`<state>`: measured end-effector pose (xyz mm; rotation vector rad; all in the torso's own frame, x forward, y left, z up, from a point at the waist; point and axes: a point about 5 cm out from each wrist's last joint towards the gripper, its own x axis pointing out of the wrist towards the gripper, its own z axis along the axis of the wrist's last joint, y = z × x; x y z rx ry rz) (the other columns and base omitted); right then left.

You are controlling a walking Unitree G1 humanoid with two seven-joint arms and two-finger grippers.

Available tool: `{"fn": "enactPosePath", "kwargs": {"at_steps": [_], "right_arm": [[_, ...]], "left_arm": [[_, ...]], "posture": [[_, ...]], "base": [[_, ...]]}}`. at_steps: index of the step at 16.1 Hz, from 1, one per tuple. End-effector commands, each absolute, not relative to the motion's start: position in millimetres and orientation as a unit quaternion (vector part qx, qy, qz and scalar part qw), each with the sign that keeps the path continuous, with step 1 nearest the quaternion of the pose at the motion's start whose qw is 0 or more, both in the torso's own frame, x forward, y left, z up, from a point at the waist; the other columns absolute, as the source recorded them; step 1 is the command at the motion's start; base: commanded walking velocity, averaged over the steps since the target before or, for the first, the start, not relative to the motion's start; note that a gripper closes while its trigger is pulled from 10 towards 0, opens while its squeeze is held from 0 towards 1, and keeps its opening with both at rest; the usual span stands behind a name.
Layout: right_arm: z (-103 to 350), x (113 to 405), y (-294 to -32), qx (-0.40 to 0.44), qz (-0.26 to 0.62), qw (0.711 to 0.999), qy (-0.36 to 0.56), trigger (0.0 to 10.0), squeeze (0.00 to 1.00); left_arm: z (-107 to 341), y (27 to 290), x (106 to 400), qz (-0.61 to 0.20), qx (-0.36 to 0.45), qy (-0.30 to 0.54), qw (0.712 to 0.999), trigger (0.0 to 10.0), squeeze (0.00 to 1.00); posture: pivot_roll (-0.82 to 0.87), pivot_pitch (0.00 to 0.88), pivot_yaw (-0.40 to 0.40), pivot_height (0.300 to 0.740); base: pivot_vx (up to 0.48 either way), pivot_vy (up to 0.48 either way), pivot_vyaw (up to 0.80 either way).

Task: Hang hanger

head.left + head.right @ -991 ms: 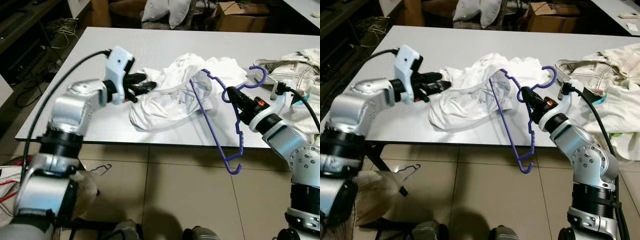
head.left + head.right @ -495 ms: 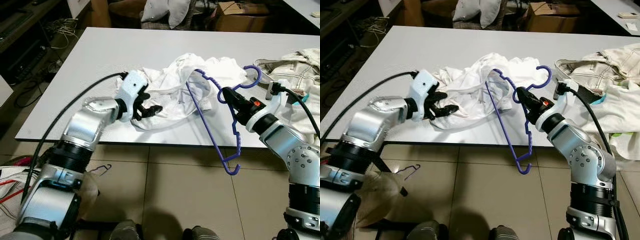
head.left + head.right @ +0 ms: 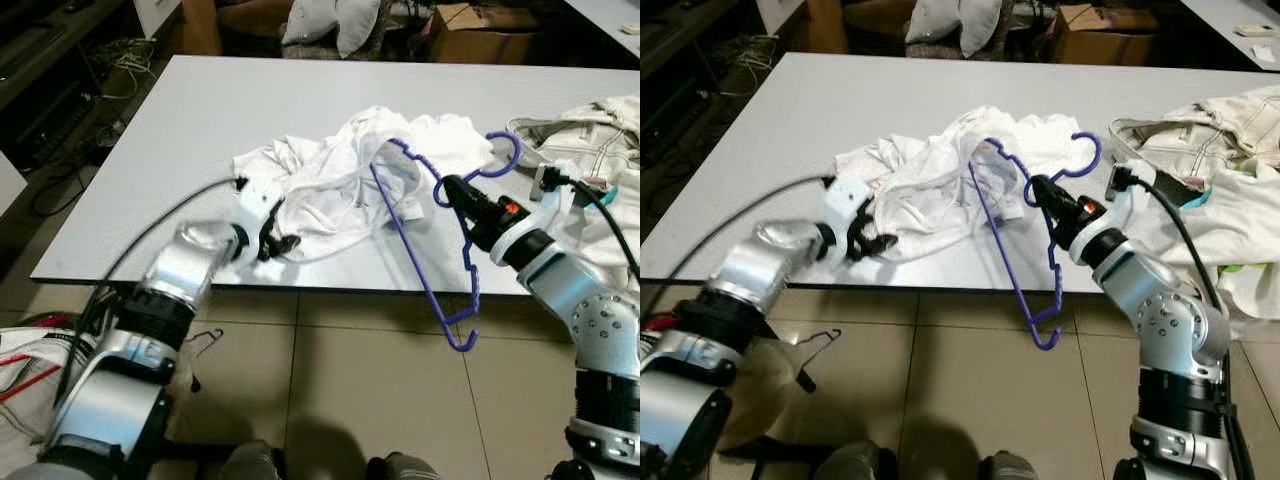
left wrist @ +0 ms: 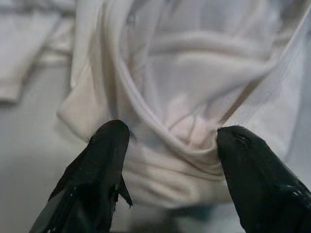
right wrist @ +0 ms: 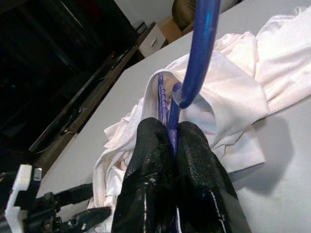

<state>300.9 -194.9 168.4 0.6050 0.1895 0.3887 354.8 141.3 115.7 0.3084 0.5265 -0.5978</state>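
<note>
A purple plastic hanger (image 3: 469, 258) is tilted over the front edge of the grey table (image 3: 190, 110), its lower end hanging past the edge. My right gripper (image 3: 452, 190) is shut on the hanger just below the hook (image 5: 198, 58). One hanger arm reaches into an opening of the crumpled white garment (image 3: 335, 190). My left gripper (image 3: 276, 240) is open at the garment's near-left hem. In the left wrist view, a fold of white cloth (image 4: 170, 145) lies between its two spread fingers (image 4: 104, 160).
A heap of cream clothes (image 3: 600, 130) lies on the table's right end, close behind my right arm. A purple hanger (image 3: 205, 340) lies on the tiled floor below the table edge. A cardboard box (image 3: 480, 30) and pillows (image 3: 330, 20) stand beyond the table.
My left gripper has moved from the garment's left side down to its near hem. The garment's left part now lies spread out. The right gripper and hanger shifted slightly left.
</note>
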Motion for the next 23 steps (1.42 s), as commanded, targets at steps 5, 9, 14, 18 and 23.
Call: {"fn": "enactPosePath", "kwargs": {"at_steps": [5, 9, 14, 18, 23], "right_arm": [[177, 296, -198, 0.286, 0.192, 0.936, 0.073, 10.0, 0.00], [176, 296, -194, 0.285, 0.197, 0.935, 0.078, 10.0, 0.00], [175, 296, -192, 0.284, 0.201, 0.934, 0.080, 10.0, 0.00], [174, 296, -191, 0.284, 0.203, 0.933, 0.081, 10.0, 0.00], [174, 296, -192, 0.283, 0.201, 0.934, 0.082, 10.0, 0.00]], "left_arm": [[119, 144, 359, -0.274, 0.128, 0.236, 0.924, 0.0, 0.00], [118, 143, 360, -0.276, 0.116, 0.230, 0.926, 0.0, 0.00], [111, 146, 358, -0.264, 0.111, 0.233, 0.929, 0.0, 0.00], [111, 151, 360, -0.246, 0.114, 0.224, 0.936, 0.0, 0.00], [132, 162, 368, -0.229, 0.107, 0.169, 0.953, 0.0, 0.00]], "posture": [[-0.11, 0.000, 0.045, 0.740], [-0.10, 0.000, 0.036, 0.740], [-0.10, 0.000, 0.034, 0.740], [-0.10, 0.000, 0.034, 0.740], [-0.10, 0.000, 0.030, 0.740]], "base": [[0.000, 0.000, 0.00], [0.000, 0.000, 0.00], [0.000, 0.000, 0.00], [0.000, 0.000, 0.00], [0.000, 0.000, 0.00]]}}
